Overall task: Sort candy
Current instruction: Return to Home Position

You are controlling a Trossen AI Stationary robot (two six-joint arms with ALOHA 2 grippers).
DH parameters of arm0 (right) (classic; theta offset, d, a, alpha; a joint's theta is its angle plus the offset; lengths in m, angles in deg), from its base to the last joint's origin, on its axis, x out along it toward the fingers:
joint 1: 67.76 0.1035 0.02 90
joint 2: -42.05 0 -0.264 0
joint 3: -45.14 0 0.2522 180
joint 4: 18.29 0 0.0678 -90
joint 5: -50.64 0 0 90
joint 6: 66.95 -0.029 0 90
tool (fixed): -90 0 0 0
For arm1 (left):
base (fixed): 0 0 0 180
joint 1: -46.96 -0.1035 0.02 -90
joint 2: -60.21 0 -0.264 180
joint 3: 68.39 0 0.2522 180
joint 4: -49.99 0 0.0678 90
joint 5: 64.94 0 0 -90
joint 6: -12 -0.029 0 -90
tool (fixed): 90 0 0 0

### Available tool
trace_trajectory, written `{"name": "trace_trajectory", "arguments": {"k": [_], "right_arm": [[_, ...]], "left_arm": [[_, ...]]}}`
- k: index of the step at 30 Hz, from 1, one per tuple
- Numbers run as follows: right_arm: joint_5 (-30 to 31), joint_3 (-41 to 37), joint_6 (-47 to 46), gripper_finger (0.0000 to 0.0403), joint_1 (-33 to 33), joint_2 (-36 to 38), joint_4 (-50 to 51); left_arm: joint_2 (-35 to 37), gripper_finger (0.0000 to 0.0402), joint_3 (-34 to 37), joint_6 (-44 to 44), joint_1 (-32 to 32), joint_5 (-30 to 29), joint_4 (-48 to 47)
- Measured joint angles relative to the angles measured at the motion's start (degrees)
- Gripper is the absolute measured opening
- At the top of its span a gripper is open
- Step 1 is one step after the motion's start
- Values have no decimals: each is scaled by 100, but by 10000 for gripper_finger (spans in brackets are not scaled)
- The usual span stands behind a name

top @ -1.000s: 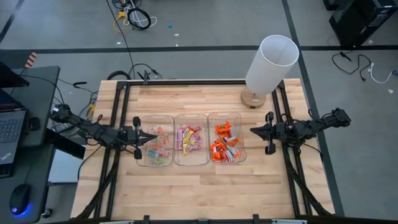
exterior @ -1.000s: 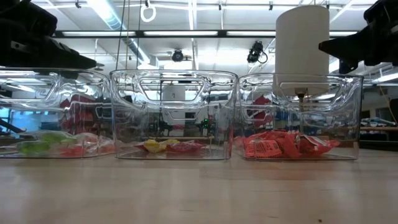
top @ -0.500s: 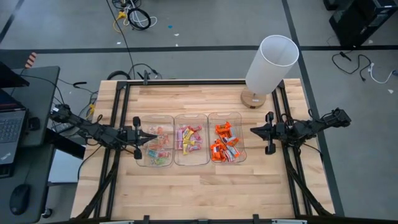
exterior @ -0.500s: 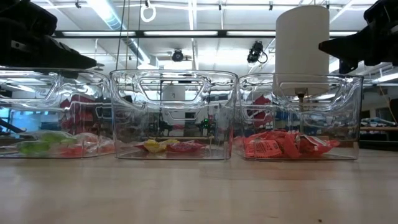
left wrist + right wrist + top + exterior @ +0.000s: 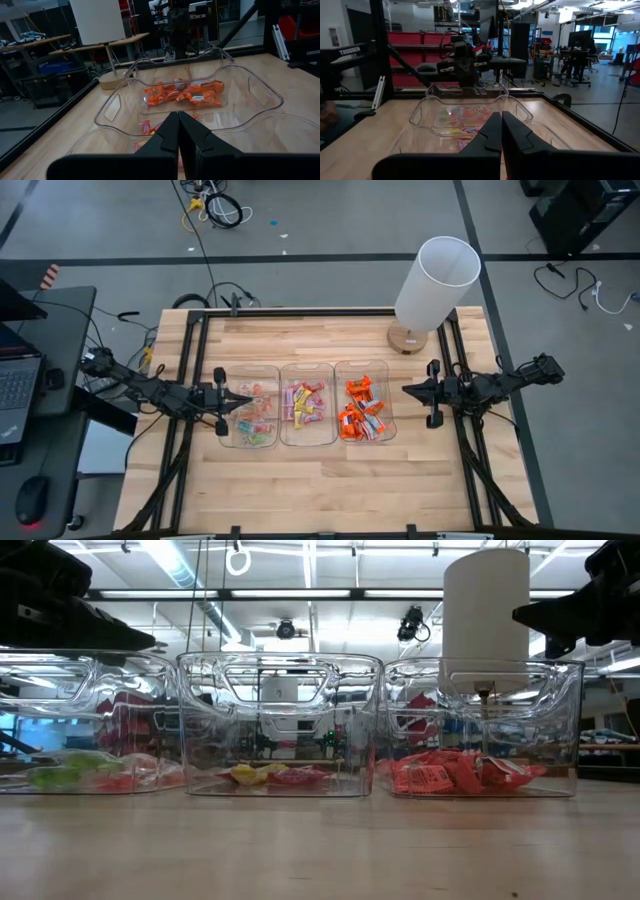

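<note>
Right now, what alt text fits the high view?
Three clear bins side by side hold pale candy, pink-yellow candy and orange candy, left to right. The left end effector and right end effector, both shut, flank the row; a white lamp stands behind.

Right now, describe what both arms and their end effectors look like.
The left arm and right arm are slim, dark and jointed. The left end effector and right end effector each carry two black tapering fingers on a crossbar.

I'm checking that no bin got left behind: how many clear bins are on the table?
3, side by side mid-table: the left bin holds pale green-and-red candy, the middle bin pink-and-yellow candy, the right bin orange candy. None appears hidden.
</note>
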Motion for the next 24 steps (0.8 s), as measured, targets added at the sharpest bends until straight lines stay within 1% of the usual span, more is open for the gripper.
{"name": "trace_trajectory", "arguments": {"k": [24], "right_arm": [[-1,0,0,5,0,0,0]], "left_arm": [[-2,7,2,0,2,0,2]]}}
